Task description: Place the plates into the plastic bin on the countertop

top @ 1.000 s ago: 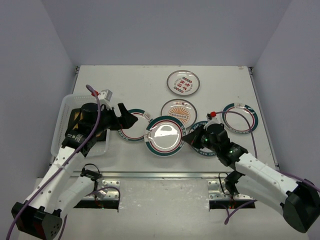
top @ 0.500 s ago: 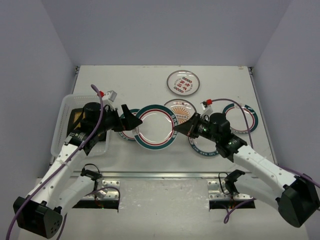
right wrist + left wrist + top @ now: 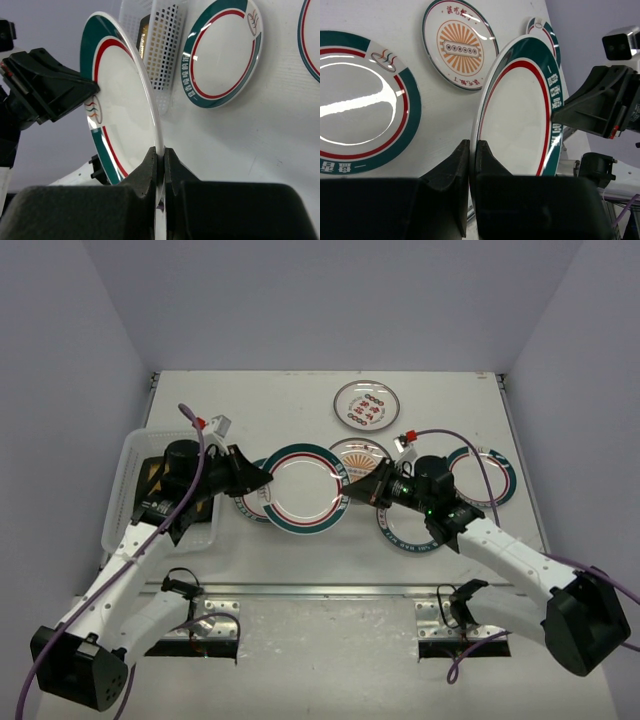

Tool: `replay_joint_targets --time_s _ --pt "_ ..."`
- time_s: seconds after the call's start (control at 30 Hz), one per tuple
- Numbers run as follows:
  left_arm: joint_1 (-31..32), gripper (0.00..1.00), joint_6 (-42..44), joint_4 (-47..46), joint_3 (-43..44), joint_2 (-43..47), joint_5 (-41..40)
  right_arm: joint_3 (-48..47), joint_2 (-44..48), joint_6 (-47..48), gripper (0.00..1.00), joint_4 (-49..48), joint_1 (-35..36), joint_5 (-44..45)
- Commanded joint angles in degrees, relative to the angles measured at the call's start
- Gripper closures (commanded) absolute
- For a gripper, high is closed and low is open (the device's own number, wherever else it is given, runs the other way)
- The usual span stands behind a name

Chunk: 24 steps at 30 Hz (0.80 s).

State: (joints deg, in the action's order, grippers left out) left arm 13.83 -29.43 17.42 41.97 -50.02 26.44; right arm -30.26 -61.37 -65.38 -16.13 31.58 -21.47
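Mid-frame, pinching one green-banded plate by opposite rims: left gripper from left, right gripper from right.

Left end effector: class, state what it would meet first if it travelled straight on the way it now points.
The left end effector is shut on the rim of the green-banded plate, so that plate comes first. Beyond it, probably the right end effector on the opposite rim; depth is unclear.
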Motion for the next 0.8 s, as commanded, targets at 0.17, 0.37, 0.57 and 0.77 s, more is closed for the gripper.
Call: replay_joint_targets --time_s 0.17,0.37,0.57,0.77 --pt "0.31 1.00 -5.29 -1.56 3.64 6.27 -11.11 -6.63 -3.30 -0.24 0.49 -12.07 -1.39 -8.29" --pt "-0.34 1.00 -9.40 5.10 13.44 7.52 -30.41 -8.79 -9.14 3.13 0.12 -5.77 -5.92 -6.69" --pt "-3.44 1.00 -15.76 18.65 21.05 4.27 -57.30 -9.11 -13.44 7.64 0.06 1.32 -6.53 -1.79" --pt "-23.06 1.00 -13.10 18.53 20.95 -2.01 -54.13 -5.92 -14.41 8.78 0.05 -0.77 -6.53 -5.79"
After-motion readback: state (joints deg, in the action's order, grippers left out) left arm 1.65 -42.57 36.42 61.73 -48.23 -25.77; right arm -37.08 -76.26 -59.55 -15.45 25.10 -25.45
